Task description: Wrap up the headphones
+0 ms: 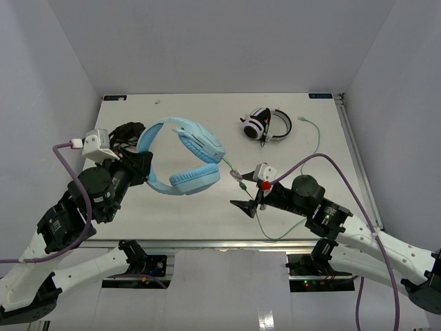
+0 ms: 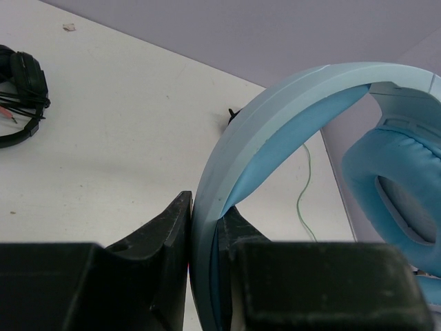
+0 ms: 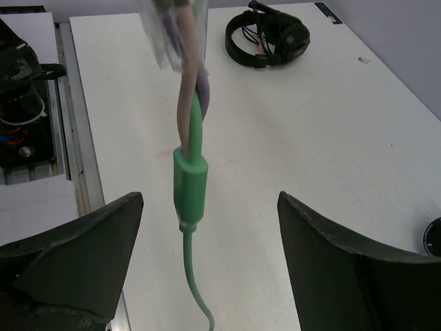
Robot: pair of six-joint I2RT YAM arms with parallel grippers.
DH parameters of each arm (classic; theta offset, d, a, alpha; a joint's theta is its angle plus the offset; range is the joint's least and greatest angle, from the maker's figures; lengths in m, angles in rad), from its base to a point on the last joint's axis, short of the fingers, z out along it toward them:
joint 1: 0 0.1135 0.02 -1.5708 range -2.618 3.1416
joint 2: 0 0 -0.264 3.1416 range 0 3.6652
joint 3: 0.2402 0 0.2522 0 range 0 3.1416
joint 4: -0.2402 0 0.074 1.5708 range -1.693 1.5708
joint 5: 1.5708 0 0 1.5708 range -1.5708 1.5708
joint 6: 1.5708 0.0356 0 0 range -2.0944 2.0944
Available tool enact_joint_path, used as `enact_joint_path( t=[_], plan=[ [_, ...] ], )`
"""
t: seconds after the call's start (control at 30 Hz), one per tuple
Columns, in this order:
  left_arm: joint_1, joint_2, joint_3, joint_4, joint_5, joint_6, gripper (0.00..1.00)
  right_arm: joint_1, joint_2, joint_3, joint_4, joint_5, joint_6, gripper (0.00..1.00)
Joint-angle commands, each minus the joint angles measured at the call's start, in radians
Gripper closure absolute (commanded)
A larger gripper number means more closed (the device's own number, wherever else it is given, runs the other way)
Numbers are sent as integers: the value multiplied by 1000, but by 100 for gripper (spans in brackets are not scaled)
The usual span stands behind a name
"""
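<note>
My worry is the right pincer [image 3: 210, 200] — its jaws stand wide with the pale green cable [image 3: 189, 181] dangling between them, untouched. If I close off-centre it could slip out, or a hard pull could twist the headphones [image 1: 195, 179]. They're held over the desk [image 1: 207, 110], left of centre, headband clamped in the left pincer [image 2: 205, 224] — light blue, thickly padded.

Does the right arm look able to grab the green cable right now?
Probably yes: the right hand is open, and the green cable hangs squarely in its gap, with nothing blocking it.
</note>
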State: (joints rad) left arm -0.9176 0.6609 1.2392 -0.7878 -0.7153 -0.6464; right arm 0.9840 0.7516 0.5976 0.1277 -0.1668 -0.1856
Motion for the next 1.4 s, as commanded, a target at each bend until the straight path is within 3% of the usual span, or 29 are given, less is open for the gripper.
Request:
enact_joint_path(
  t=[0.0, 0.2, 0.7, 0.93, 1.37],
  plan=[
    [3, -42, -3, 127, 11, -64, 100, 2, -6, -42, 185, -76, -2, 20],
    [3, -113, -22, 156, 15, -70, 100, 2, 91, -73, 261, -112, 16, 30],
    [2, -184, -29, 175, 65, -89, 100, 2, 258, -125, 434, -170, 41, 37],
    [3, -205, -32, 179, 66, -100, 100, 2, 276, -160, 466, -171, 40, 46],
    [3, -233, -47, 141, -86, -101, 100, 2, 242, -225, 509, -202, 28, 50]
  ],
)
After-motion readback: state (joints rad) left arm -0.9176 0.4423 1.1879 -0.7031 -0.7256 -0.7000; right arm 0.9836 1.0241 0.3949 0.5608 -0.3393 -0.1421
